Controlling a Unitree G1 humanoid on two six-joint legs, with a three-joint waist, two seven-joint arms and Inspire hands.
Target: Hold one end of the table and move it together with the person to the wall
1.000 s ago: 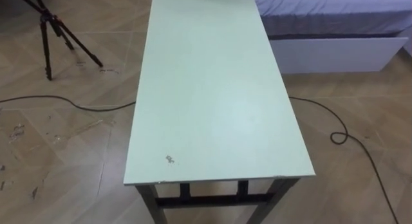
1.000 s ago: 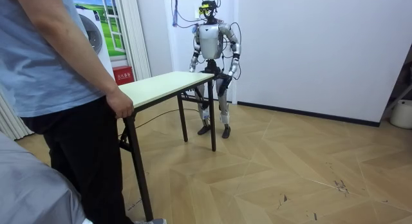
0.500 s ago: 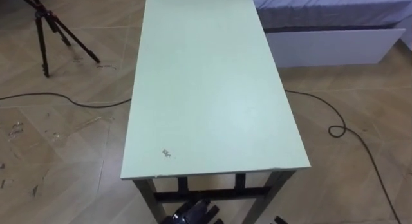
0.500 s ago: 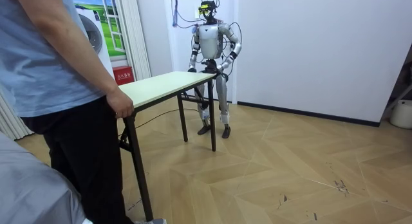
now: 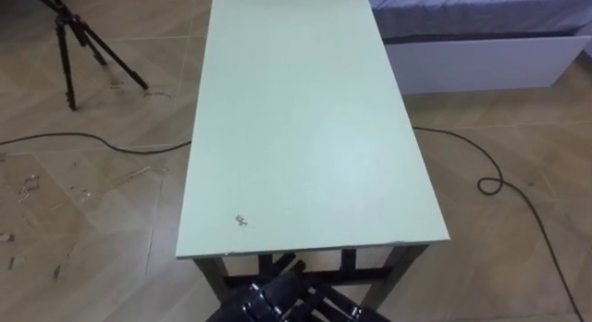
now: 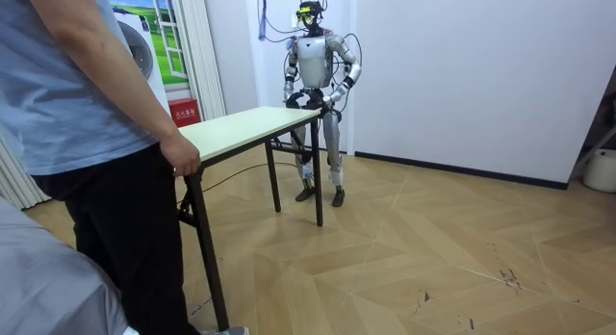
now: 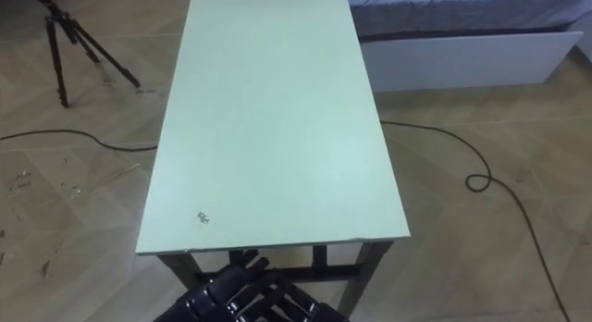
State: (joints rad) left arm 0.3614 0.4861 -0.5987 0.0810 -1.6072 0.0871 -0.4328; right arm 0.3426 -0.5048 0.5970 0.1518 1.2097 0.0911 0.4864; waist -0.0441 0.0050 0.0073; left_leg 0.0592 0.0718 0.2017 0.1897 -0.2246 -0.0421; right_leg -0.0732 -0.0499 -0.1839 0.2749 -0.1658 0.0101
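A long pale green table [image 5: 296, 128] on dark legs stretches away from me, with a small mark near its front left. Both my hands show just below its near edge, dark fingers straight and overlapping: my left hand [image 5: 264, 299] points up and right, my right hand [image 5: 338, 310] lies beside it. Neither touches the tabletop. In the room view I stand at the far end of the table [image 6: 245, 123] with both arms brought forward to its end. A person at the near end holds the table's edge with one hand [image 6: 181, 154].
A black tripod [image 5: 74, 44] stands on the wooden floor at the left. A bed with a white base [image 5: 481, 63] lies at the far right. One dark cable [image 5: 499, 188] loops on the floor to the right, another [image 5: 92, 142] runs at the left.
My hands have come up into view below the table's near edge. In the room view my arms have swung from my sides to the front of the table's end.
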